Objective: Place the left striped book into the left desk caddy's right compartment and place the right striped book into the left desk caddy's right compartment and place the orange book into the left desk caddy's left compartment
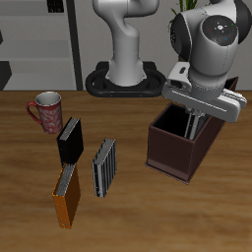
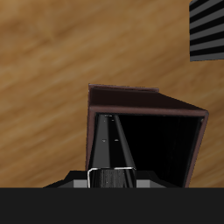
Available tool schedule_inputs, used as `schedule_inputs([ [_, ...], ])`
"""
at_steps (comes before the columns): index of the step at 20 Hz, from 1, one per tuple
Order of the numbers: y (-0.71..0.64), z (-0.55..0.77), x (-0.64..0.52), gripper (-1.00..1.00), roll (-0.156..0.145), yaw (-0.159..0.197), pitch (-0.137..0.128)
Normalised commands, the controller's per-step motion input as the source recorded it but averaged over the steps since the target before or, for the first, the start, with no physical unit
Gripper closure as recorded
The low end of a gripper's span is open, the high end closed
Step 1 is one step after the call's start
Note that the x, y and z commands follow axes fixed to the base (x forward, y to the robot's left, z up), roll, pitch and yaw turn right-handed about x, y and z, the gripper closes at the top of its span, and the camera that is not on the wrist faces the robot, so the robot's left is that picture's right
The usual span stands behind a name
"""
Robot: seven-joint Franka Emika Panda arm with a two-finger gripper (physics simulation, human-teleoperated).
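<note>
The dark maroon left desk caddy [image 1: 175, 156] [image 2: 144, 94] stands on the table, and my gripper [image 1: 194, 114] [image 2: 112, 178] hangs right above it. It is shut on one striped book [image 1: 193, 126] [image 2: 113, 144], held upright with its lower part down inside the caddy, close to one wall. Which compartment that is I cannot tell. The other striped book [image 1: 104, 165] [image 2: 208, 28] lies on the table beside the caddy. The orange book [image 1: 66, 197] lies nearer the table's front edge.
A plain black book [image 1: 70, 140] lies just behind the orange book. Farther back stands a red mug [image 1: 45, 110]. The robot's base [image 1: 124, 77] is at the table's back.
</note>
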Motion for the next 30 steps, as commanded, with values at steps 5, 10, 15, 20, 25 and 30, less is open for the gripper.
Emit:
schedule_inputs([
  [5,-0.02,-0.03,0.05,-1.0,-0.001,-0.013,0.035],
  [10,-0.01,0.07,0.04,-1.0,-0.01,0.018,-0.005],
  [15,-0.06,0.16,-0.01,-1.0,-0.016,0.061,-0.054],
  [20,-0.09,0.26,-0.08,-1.0,-0.015,0.099,-0.054],
  [25,-0.17,0.41,-0.16,-1.0,0.008,0.104,-0.081],
  [30,-0.29,0.27,-0.04,-1.0,0.015,0.102,-0.039],
])
